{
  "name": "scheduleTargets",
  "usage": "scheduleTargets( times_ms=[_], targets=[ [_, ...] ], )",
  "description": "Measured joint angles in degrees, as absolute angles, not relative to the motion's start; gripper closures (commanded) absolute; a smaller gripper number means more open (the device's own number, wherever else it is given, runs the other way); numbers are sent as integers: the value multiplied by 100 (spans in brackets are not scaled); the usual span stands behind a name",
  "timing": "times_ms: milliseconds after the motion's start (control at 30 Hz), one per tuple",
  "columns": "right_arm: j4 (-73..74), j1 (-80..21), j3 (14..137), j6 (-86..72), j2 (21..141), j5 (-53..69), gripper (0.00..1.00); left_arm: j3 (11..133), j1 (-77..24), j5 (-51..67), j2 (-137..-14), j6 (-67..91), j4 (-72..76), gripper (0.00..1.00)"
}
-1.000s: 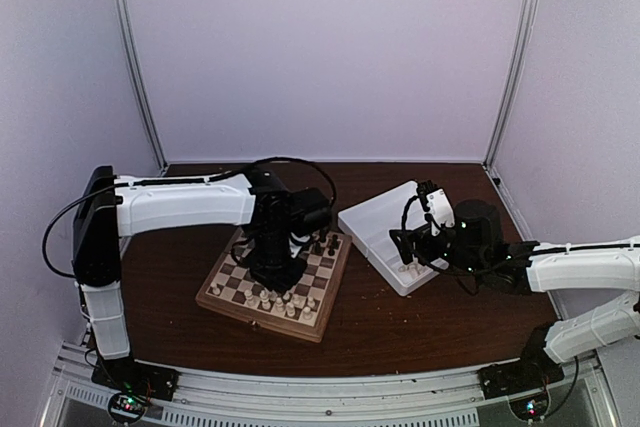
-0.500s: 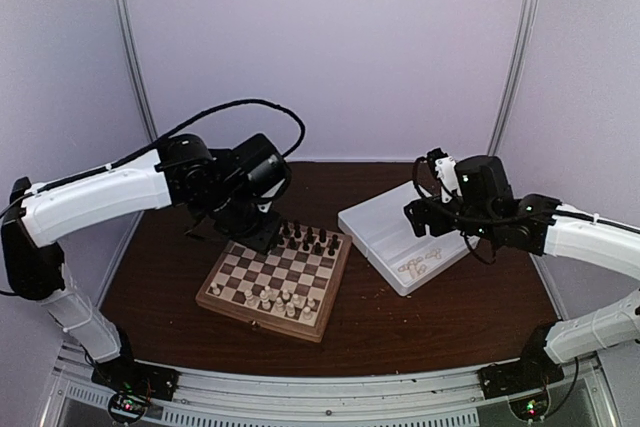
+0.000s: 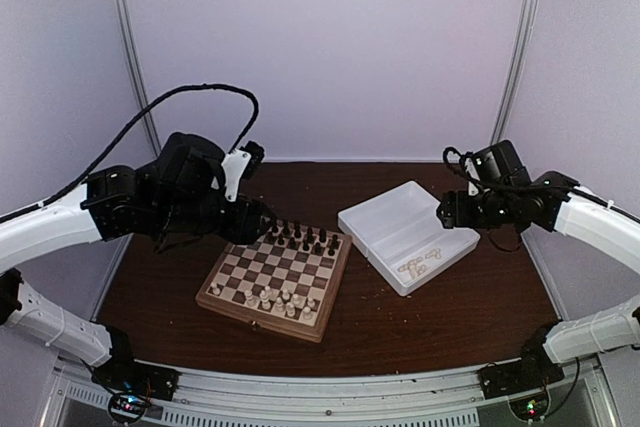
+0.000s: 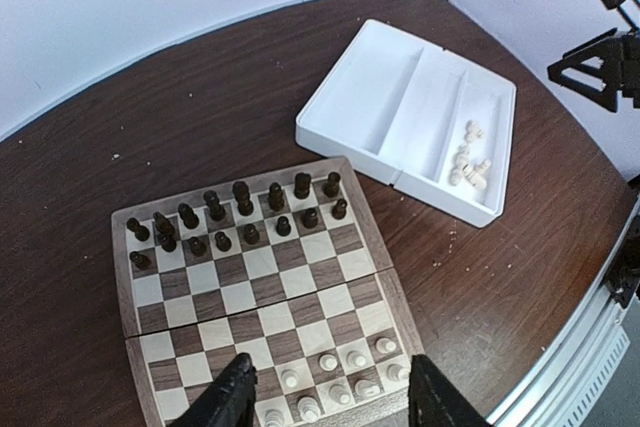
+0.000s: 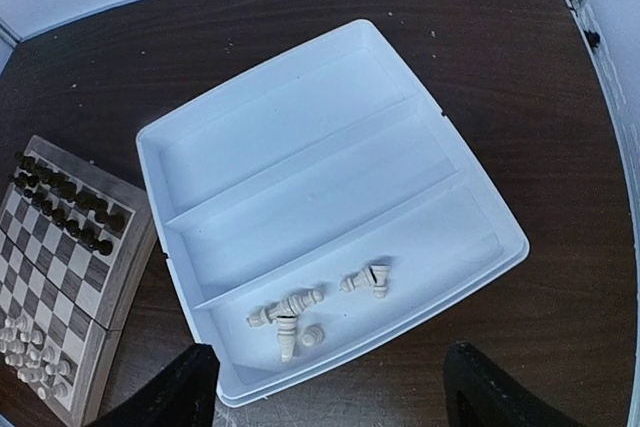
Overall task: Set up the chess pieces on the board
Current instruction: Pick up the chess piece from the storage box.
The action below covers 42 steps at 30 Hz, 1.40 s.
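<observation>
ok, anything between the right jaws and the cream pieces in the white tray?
Nothing visible. The small cream wooden chess pieces lie loose in the near end compartment of the open-topped white rectangular plastic tray. The right jaws hang open and empty above the tray, only air between.

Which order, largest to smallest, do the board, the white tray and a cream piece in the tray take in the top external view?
1. board and white tray: about alike, not rankable.
2. cream piece: by far the smallest.
</observation>
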<state>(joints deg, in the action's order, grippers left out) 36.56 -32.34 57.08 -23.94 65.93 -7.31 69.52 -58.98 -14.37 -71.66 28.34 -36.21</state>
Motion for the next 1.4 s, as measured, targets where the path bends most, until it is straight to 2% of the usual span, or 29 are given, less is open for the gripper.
scheduleTargets(
  times_ms=[233,367,433,467,633,800,967,1400],
  targets=[
    [4115,-2862,5710,-3369,6598,-607,36,6392,-5898,-1317,-6460,2742,-3103,31],
    [4335,-2823,5710,-3911,6595,-598,36,6283,-5898,-1247,-6272,2729,-3041,19],
    [4407,-2818,5710,-4095,6593,-602,36,6261,-5898,-1188,-6193,2720,-3004,4],
    [4431,-2818,5710,-4185,6589,-602,36,6248,-5898,-1160,-6149,2705,-3000,3],
    [4442,-2812,5710,-4576,6576,-604,37,6163,-5898,-1041,-6025,2714,-2995,2],
    [4493,-2790,5717,-4882,6604,-602,43,5861,-5898,-1020,-5830,2762,-2974,2],
    [4606,-2781,5815,-5188,6893,-602,45,5826,-5898,-1017,-5765,2626,-2947,2],
    [4550,-2703,6020,-5605,7684,-576,50,6104,-5898,-1238,-6372,2397,-2947,2]
  ],
)
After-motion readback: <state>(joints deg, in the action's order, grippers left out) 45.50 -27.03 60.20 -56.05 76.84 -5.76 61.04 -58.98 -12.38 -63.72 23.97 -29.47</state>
